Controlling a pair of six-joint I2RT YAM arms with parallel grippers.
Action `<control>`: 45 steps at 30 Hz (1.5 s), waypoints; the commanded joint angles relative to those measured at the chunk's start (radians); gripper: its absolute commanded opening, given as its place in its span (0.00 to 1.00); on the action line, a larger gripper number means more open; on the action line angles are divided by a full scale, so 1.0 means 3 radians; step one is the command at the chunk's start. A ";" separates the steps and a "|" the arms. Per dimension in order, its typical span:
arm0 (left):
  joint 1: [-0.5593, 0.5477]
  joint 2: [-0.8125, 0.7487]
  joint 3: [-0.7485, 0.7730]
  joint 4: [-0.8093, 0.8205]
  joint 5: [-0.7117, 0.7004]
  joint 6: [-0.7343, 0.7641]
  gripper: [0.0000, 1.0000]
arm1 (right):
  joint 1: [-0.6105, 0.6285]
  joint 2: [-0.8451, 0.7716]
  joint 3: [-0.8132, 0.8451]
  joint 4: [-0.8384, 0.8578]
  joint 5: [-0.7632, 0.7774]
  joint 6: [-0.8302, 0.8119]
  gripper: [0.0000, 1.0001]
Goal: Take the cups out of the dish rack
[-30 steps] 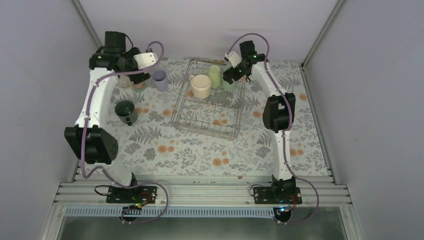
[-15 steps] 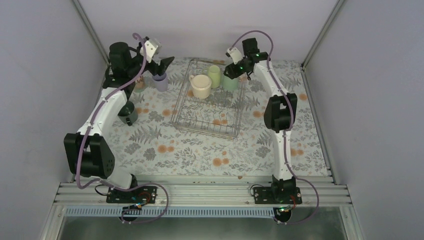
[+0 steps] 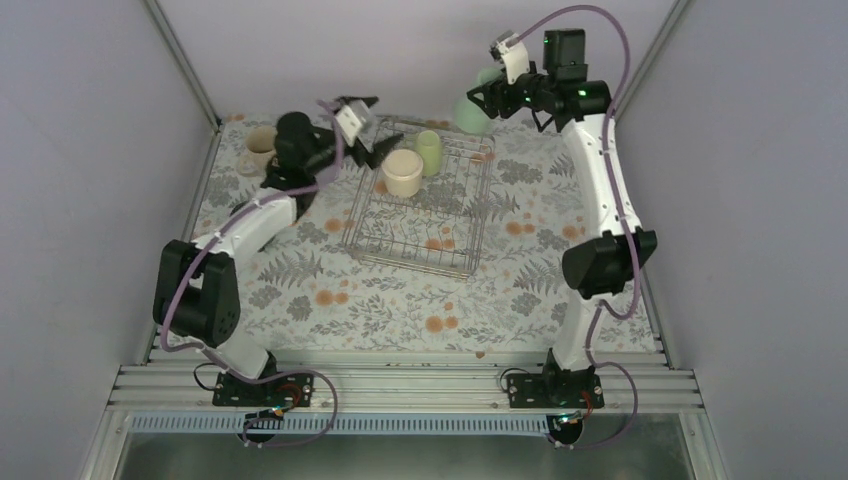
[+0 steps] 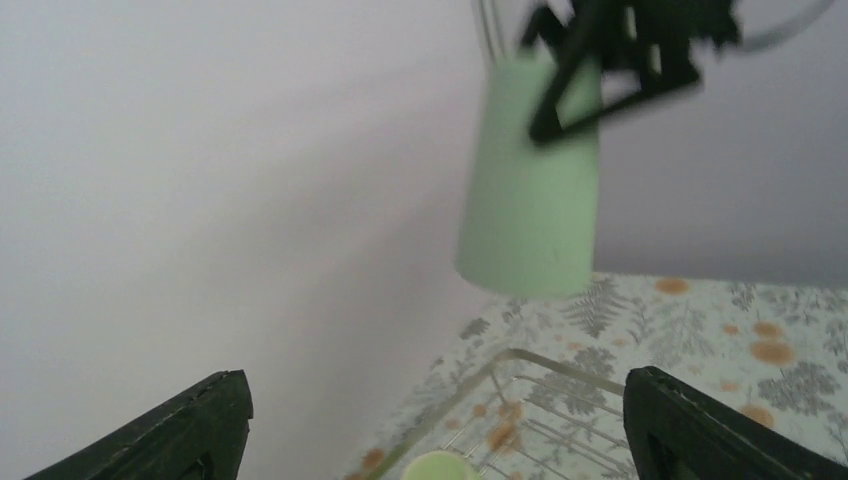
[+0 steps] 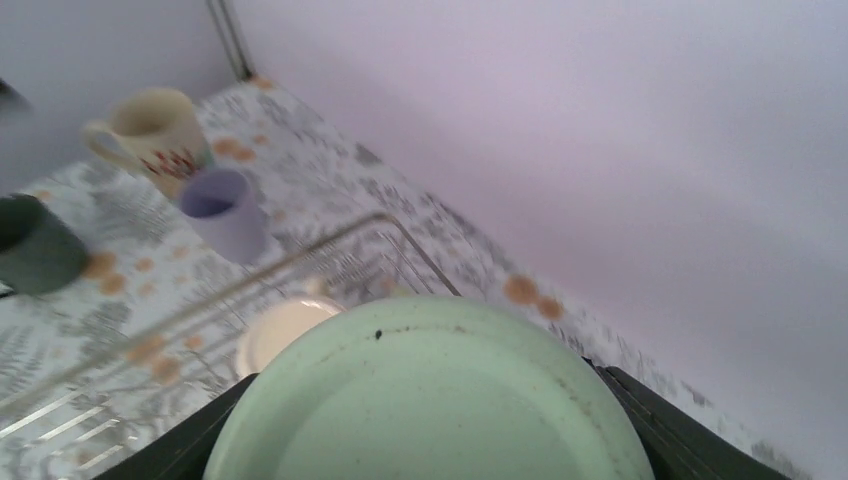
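The wire dish rack (image 3: pixel 452 250) lies mid-table and holds a cream cup (image 3: pixel 403 172) and a pale green cup (image 3: pixel 429 152). My right gripper (image 3: pixel 486 100) is shut on the other pale green cup (image 3: pixel 470 113), raised in the air past the rack's far right corner; that cup fills the right wrist view (image 5: pixel 430 400) and hangs in the left wrist view (image 4: pixel 530 190). My left gripper (image 3: pixel 365 125) is open and empty over the rack's far left corner (image 4: pixel 520 360). A beige mug (image 3: pixel 258 148), a lavender cup (image 5: pixel 225 210) and a dark cup (image 5: pixel 30 255) stand left of the rack.
The floral table mat (image 3: pixel 330 290) covers the table. Grey enclosure walls with metal corner posts (image 3: pixel 180 50) close in the back and both sides. My left arm (image 3: pixel 260 215) lies across the table left of the rack.
My right gripper has lifted the pale green cup out of the rack, up and toward the back wall. My left arm has swung right from the cups on the left to the rack's corner.
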 commanded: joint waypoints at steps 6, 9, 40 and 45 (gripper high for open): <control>-0.0763 0.0135 -0.0976 0.1839 -0.1802 0.1856 0.92 | -0.0090 -0.0478 -0.0133 0.0059 -0.1103 0.0477 0.44; -0.0958 0.0308 -0.1212 0.2653 -0.2118 0.2292 0.92 | -0.0164 -0.0568 -0.0285 0.0106 -0.1450 0.0591 0.46; -0.1613 0.1092 -0.0830 0.4510 -0.2564 0.3441 0.68 | -0.0217 -0.0058 -0.0629 -0.0646 -0.2624 0.0196 0.53; -0.1685 0.0991 -0.0750 0.4513 -0.2536 0.3446 0.47 | -0.0176 -0.0020 -0.0658 -0.0686 -0.2673 0.0178 0.60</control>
